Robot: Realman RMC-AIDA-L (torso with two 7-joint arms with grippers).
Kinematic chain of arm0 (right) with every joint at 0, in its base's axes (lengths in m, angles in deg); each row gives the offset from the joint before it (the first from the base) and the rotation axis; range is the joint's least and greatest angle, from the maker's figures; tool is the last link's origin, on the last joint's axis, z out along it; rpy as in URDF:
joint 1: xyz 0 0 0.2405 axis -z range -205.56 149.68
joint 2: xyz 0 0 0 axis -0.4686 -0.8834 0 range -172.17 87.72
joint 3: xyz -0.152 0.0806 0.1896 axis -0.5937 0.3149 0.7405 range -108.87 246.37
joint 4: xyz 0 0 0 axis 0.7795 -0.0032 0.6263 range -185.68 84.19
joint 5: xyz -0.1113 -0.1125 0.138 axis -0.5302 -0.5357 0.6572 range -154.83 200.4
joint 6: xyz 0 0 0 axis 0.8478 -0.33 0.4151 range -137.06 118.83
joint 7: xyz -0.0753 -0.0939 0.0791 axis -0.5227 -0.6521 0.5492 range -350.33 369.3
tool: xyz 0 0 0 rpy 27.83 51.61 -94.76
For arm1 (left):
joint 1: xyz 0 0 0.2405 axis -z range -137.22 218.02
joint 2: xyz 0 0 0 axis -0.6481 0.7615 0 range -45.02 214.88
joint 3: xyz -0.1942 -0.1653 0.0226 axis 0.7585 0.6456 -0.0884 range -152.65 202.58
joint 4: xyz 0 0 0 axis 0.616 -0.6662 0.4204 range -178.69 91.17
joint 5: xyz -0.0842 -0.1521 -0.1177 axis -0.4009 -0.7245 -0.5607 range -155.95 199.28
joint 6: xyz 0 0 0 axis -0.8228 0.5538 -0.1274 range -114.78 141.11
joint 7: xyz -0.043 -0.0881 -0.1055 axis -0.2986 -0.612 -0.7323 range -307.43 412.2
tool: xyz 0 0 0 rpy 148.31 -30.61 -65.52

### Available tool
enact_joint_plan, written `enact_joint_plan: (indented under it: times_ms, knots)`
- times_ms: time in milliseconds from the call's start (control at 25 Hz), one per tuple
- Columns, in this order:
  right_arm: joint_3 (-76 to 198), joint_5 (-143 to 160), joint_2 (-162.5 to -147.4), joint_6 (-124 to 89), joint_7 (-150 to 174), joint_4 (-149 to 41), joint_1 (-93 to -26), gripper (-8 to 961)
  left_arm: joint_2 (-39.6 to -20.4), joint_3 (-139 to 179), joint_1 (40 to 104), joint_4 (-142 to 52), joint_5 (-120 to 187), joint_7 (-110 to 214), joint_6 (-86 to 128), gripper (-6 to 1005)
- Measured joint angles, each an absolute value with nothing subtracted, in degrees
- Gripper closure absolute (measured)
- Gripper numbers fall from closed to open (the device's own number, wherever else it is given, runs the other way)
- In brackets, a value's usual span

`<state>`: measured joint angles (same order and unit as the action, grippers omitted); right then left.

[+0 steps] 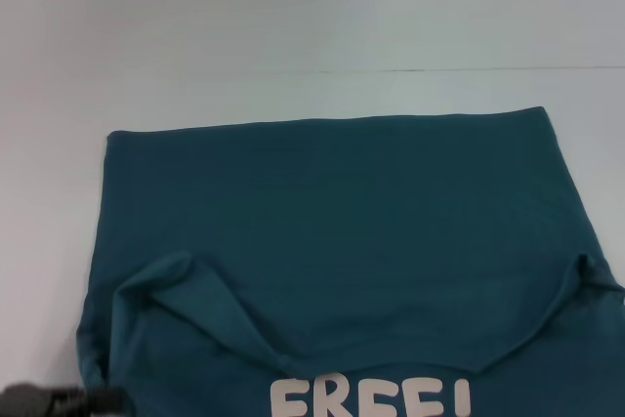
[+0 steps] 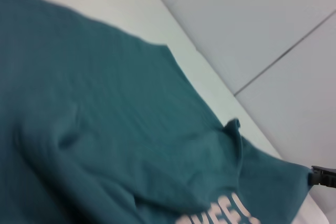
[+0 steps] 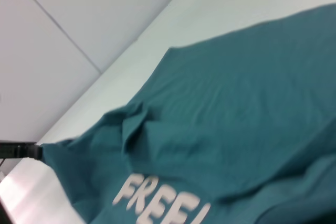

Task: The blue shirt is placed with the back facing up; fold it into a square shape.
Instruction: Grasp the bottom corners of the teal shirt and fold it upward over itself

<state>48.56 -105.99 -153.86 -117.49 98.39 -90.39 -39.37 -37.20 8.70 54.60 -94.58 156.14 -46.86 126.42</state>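
Observation:
The blue shirt [image 1: 332, 212] lies spread on the white table [image 1: 312, 26], its far part flat. Its near edge is lifted and turned up, so the white "FREE!" lettering [image 1: 371, 399] shows at the head view's bottom. My left gripper [image 3: 18, 150] appears in the right wrist view, shut on one raised corner of the shirt [image 3: 220, 108], which stretches taut to it. Part of it also shows low on the left of the head view, left gripper [image 1: 59, 401]. My right gripper [image 2: 323, 177] shows in the left wrist view, shut on the other raised corner of the shirt [image 2: 105, 108].
A thin seam [image 1: 439, 70] crosses the table beyond the shirt's far edge. Pale tiled floor [image 2: 273, 24] lies past the table's side edge in both wrist views.

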Motion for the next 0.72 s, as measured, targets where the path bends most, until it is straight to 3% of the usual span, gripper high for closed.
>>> enact_joint_plan:
  times_ms: [440,720]
  knots:
    - [54.6,-105.3,-153.69,-101.1,103.7,-88.0,-52.3,912,-32.49,15.6,69.7,-85.8,153.8,-52.1,110.8,1001]
    - [53.4,-105.5,-153.63,-85.4,104.2,-82.4,-61.0,911,-31.94,14.7,77.1,-80.8,153.7,-54.1,92.9,1000]
